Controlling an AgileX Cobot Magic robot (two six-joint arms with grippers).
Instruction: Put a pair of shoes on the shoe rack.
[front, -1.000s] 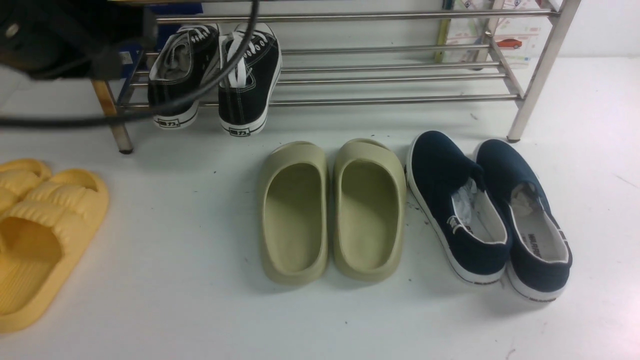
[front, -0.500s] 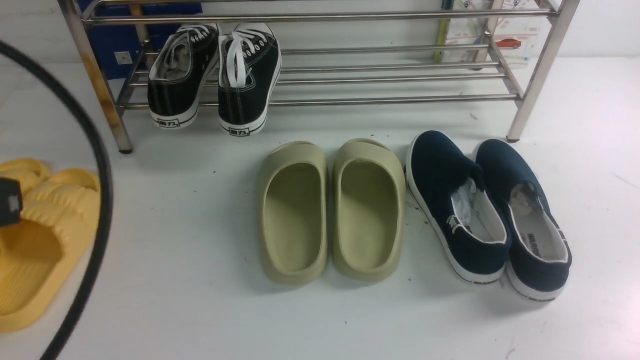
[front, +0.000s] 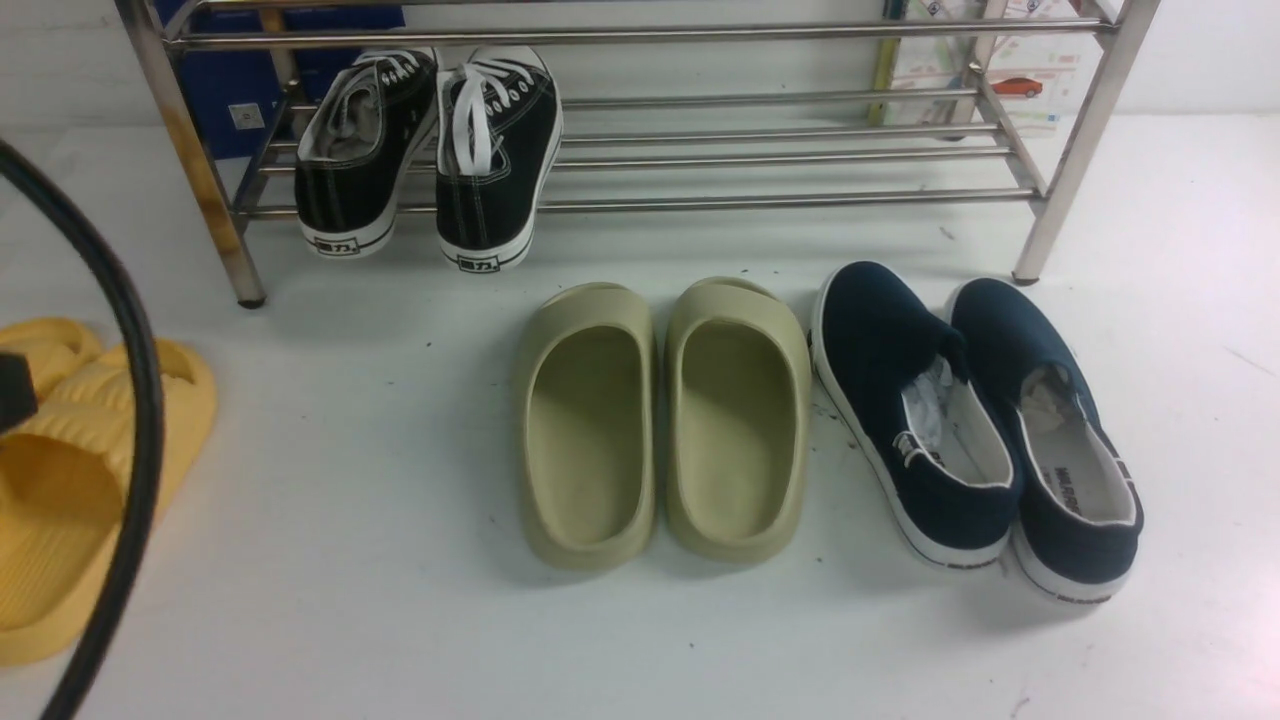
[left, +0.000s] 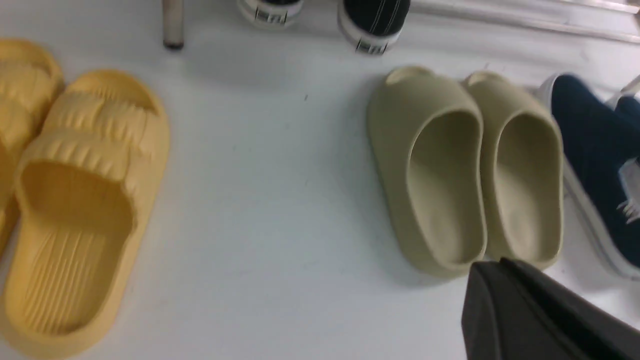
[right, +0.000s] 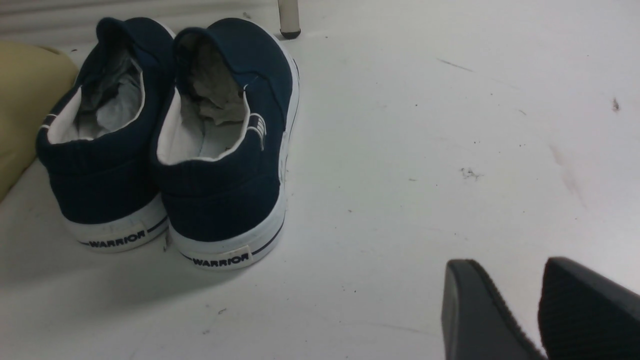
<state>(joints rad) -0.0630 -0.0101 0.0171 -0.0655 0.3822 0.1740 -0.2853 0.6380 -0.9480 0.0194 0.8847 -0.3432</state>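
I count two sneakers on the rack, two slides, two slip-ons, two yellow sandals. My left gripper is closed and empty. My right gripper shows a narrow gap, holding nothing.

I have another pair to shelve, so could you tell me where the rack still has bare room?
The rack's lower bars are bare from the black sneakers rightward to its right leg. The left end is crowded by those sneakers, heels overhanging. In front, olive slides and navy slip-ons crowd the floor.
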